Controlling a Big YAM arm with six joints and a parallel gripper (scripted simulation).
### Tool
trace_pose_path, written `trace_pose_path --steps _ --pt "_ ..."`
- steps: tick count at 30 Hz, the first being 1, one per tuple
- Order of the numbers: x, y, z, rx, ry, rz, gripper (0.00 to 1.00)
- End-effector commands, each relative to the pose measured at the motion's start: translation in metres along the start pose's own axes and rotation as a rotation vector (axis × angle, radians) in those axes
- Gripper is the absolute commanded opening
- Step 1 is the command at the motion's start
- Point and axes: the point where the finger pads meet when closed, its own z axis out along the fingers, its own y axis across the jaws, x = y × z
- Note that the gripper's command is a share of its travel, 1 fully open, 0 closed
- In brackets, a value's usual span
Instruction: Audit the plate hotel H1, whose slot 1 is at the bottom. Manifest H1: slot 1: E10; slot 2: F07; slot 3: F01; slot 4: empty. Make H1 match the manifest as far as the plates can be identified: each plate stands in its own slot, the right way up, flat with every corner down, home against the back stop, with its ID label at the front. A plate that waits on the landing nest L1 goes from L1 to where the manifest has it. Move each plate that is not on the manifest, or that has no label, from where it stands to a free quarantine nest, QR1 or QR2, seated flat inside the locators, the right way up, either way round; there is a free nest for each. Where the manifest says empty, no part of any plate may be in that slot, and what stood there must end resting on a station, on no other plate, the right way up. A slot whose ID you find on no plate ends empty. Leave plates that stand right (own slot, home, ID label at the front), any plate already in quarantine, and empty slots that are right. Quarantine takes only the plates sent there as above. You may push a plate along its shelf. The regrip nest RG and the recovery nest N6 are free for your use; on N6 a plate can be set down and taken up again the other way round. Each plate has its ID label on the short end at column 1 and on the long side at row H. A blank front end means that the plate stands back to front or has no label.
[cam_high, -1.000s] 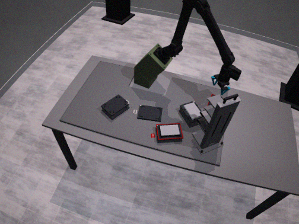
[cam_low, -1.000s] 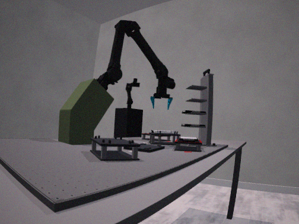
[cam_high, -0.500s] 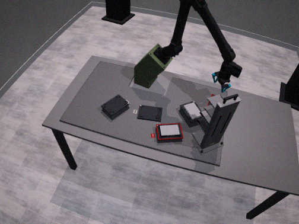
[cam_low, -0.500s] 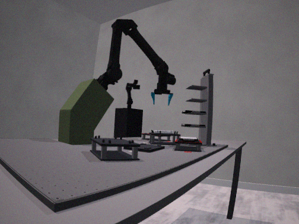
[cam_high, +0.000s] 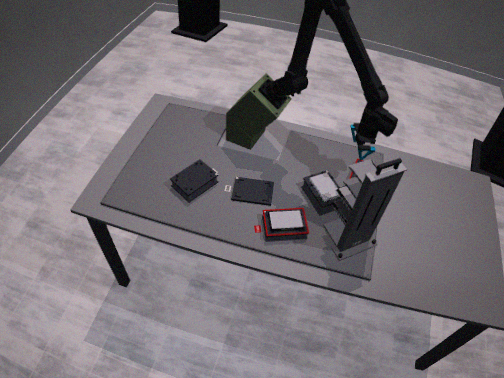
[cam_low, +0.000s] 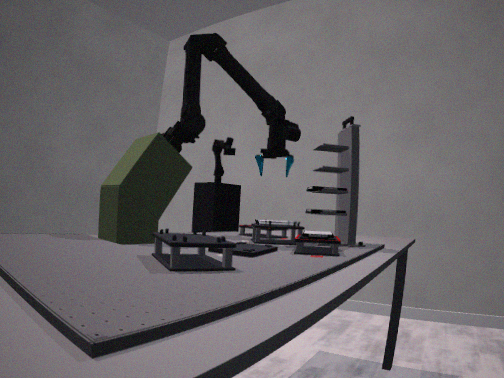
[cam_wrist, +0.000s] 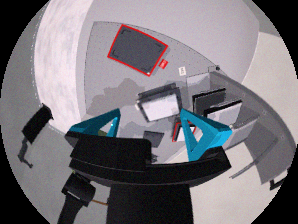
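The plate hotel H1 (cam_high: 371, 210) is a dark tower at the table's right, with four shelves (cam_low: 327, 180) on its side. In the side view the two lower shelves look thicker, as if they carry plates, and the two upper ones look thin. No labels can be read. A light-topped plate (cam_high: 322, 186) lies on a raised nest beside the hotel and also shows in the wrist view (cam_wrist: 160, 103). Another light plate (cam_high: 285, 220) lies in a red-framed nest (cam_wrist: 137, 47). My gripper (cam_low: 274, 165) is open and empty, hanging high above the raised nest and level with the upper shelves.
A flat dark nest (cam_high: 252, 190) and a raised dark nest (cam_high: 194, 178) stand to the left. The green arm base (cam_high: 251, 114) is at the back. A small red part (cam_high: 357, 170) shows near the hotel shelves. A black box with a camera post (cam_low: 216, 205) stands behind.
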Motion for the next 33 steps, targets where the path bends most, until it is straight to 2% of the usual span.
trace_pose_path --steps 1,13,16,23,27,30,33 --pt "-0.001 -0.010 -0.014 0.043 -0.040 0.089 1.00" --pt "0.038 -0.024 -0.013 0.040 -0.042 0.367 1.00" --pt "0.038 -0.028 -0.015 0.046 -0.047 0.388 1.00" --pt "0.063 -0.033 -0.012 0.039 -0.042 0.553 1.00" --pt "0.081 -0.036 -0.002 0.017 -0.021 0.656 1.00" --pt "0.090 -0.040 -0.002 0.017 -0.021 0.727 1.00" --pt "0.089 -0.047 -0.007 0.027 -0.032 0.744 1.00"
